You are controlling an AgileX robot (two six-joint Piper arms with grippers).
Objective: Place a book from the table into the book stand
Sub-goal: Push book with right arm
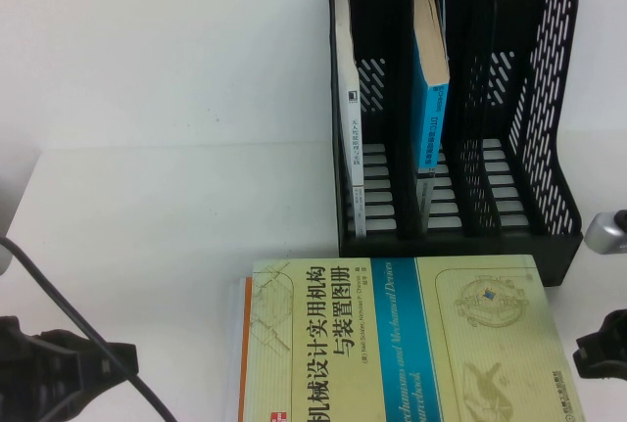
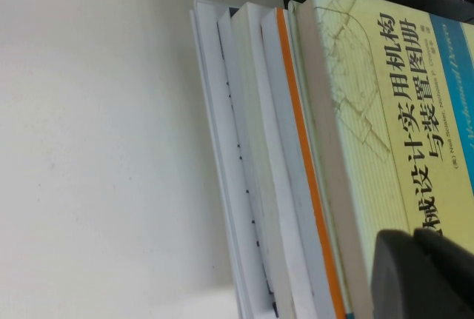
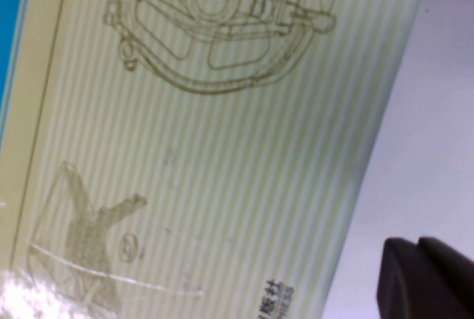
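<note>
The thick pale yellow-green book (image 1: 411, 344) with a blue band lies flat on top of a stack at the table's near edge, just in front of the black book stand (image 1: 554, 148). It also shows in the left wrist view (image 2: 400, 112) and the right wrist view (image 3: 207, 149). My left gripper (image 1: 125, 353) is shut and empty, to the left of the stack; its tips show in the left wrist view (image 2: 415, 241). My right gripper (image 1: 586, 353) is shut and empty, just right of the book, over bare table (image 3: 418, 249).
The stand holds a white-spined book (image 1: 350, 118) in its leftmost slot and a blue-spined book (image 1: 431, 89) in the second. The right slot holds nothing. Under the yellow-green book lie a white book with an orange edge (image 2: 296, 149) and other white books. The white table (image 1: 147, 197) stretches left.
</note>
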